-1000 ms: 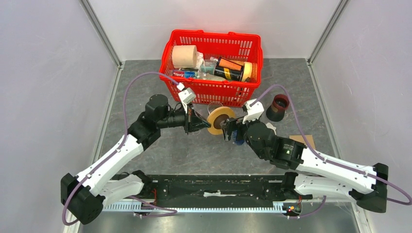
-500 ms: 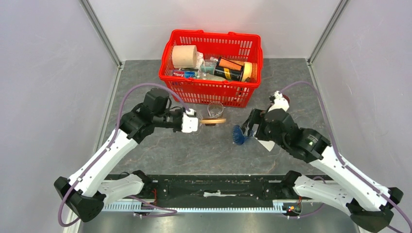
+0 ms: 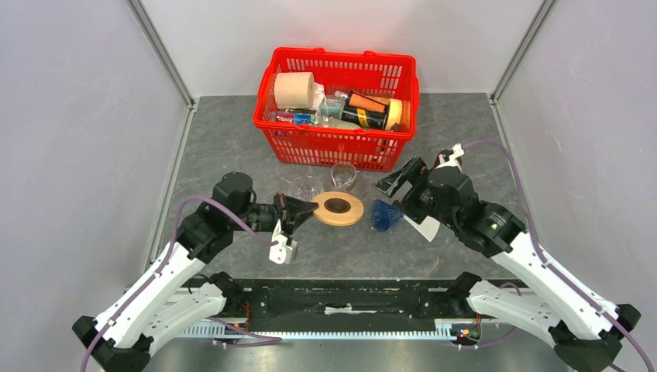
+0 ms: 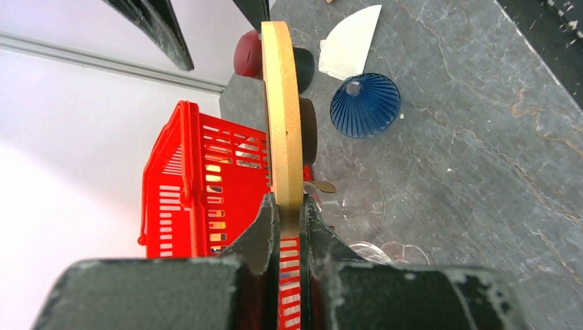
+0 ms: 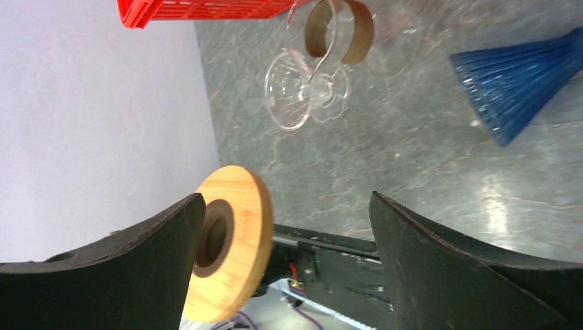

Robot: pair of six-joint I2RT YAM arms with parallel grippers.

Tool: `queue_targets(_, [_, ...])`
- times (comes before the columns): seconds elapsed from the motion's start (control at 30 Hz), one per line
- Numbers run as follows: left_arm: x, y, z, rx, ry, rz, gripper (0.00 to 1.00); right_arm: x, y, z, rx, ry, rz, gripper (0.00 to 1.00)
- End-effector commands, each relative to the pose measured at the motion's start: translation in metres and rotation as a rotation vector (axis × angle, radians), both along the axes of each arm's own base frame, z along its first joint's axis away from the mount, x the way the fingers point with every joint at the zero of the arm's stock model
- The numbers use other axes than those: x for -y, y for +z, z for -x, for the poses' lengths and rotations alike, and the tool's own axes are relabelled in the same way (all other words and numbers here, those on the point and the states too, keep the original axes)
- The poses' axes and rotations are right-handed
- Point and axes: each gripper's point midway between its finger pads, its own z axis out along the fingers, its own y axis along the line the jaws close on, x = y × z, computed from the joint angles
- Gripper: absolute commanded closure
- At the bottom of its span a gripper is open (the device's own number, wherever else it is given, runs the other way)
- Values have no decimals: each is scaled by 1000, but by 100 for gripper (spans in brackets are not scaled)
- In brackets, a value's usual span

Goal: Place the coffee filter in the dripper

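The white paper coffee filter (image 3: 424, 227) (image 4: 350, 42) lies flat on the grey table, partly under my right arm. Just left of it, a blue ribbed cone dripper (image 3: 383, 215) (image 4: 366, 104) (image 5: 522, 75) lies on its side. My left gripper (image 3: 306, 211) (image 4: 289, 206) is shut on the rim of a wooden disc with a centre hole (image 3: 337, 208) (image 4: 283, 103) (image 5: 230, 247), holding it just left of the blue cone. My right gripper (image 3: 395, 180) (image 5: 287, 199) hangs wide open above and behind the cone, holding nothing.
A clear glass dripper (image 3: 307, 187) (image 5: 302, 93) and a small glass cup (image 3: 343, 173) stand in front of the red basket (image 3: 273, 132) full of items. A dark red cup (image 4: 246, 55) shows behind the filter. Grey walls close in both sides.
My left arm has drawn back toward the near edge, carrying the disc and turning it flat. My right gripper has left the disc and moved back and right, staying open.
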Motion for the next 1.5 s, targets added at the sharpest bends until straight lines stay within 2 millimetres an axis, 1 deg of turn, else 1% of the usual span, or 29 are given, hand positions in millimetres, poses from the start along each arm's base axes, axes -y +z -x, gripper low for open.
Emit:
queue_targets(0.0, [8, 36, -12, 230, -11, 99, 98, -35, 22, -13, 4, 20, -222, 4])
queue_targets(0.03, [9, 34, -12, 226, -11, 96, 98, -40, 21, -14, -7, 35, -223, 4])
queue_targets(0.07, [11, 40, -24, 264, 33, 127, 98, -43, 19, -14, -17, 45, -222, 4])
queue_targets(0.1, [11, 41, -30, 273, 59, 131, 98, -48, 18, -15, -22, 60, -226, 5])
queue_targets(0.2, [13, 43, -42, 302, 91, 133, 98, -58, 9, -18, -50, 64, -278, 5])
queue_targets(0.27, [15, 43, -46, 330, 101, 119, 98, -66, 4, -23, -64, 53, -338, 9])
queue_targets(0.37, [15, 41, -51, 352, 116, 98, 98, -77, 7, -25, -51, 92, -390, 17])
queue_targets(0.5, [15, 37, -51, 357, 118, 72, 98, -81, 13, -27, -29, 106, -395, 34])
queue_targets(0.63, [16, 26, -49, 338, 100, 31, 98, -84, 12, -28, -29, 115, -407, 54])
queue_targets(0.73, [16, 23, -47, 331, 96, 21, 98, -86, 13, -28, -23, 124, -425, 75])
queue_targets(0.77, [15, 22, -47, 324, 96, 19, 98, -86, 14, -28, -17, 126, -428, 85])
queue_targets(0.8, [15, 22, -46, 317, 96, 22, 93, -85, 15, -29, -10, 122, -430, 96])
queue_targets(0.83, [15, 23, -45, 296, 99, 30, 85, -84, 16, -30, 0, 117, -428, 100])
queue_targets(0.87, [16, 26, -43, 274, 97, 44, 74, -82, 16, -31, 10, 106, -424, 100])
queue_targets(0.9, [17, 28, -41, 228, 101, 63, 63, -78, 16, -33, 24, 93, -419, 100])
queue_targets(0.93, [19, 34, -36, 185, 95, 89, 42, -74, 17, -34, 42, 79, -412, 100])
queue_targets(0.97, [21, 38, -32, 119, 92, 119, 25, -68, 18, -38, 62, 50, -406, 100])
queue_targets(1.0, [23, 46, -26, 63, 82, 152, 16, -62, 19, -39, 82, 33, -402, 100])
queue_targets(1.1, [29, 71, -18, -215, 118, 296, 14, -43, 21, -43, 133, -30, -383, 100])
queue_targets(1.17, [30, 77, -19, -418, 188, 363, 13, -30, 20, -44, 162, -63, -350, 100])
queue_targets(1.23, [31, 85, -28, -610, 279, 483, 13, -17, 15, -46, 180, -107, -299, 100])
queue_targets(1.27, [30, 93, -36, -693, 326, 580, 13, -10, 13, -47, 188, -129, -280, 100])
queue_targets(1.3, [25, 95, -49, -803, 415, 679, 12, -6, 13, -48, 195, -144, -272, 100])
queue_targets(1.33, [19, 92, -62, -909, 516, 767, 12, -4, 12, -50, 200, -155, -267, 100])
queue_targets(1.37, [6, 85, -81, -1021, 667, 881, 12, -2, 12, -51, 204, -163, -261, 100])
queue_targets(1.4, [-12, 73, -99, -1106, 841, 997, 9, -2, 12, -52, 208, -165, -260, 100])
queue_targets(1.43, [-27, 54, -110, -1202, 1001, 1075, 3, -4, 13, -54, 217, -161, -265, 100])
queue_targets(1.47, [-40, 37, -117, -1254, 1135, 1138, 1, -8, 12, -56, 220, -154, -271, 100])
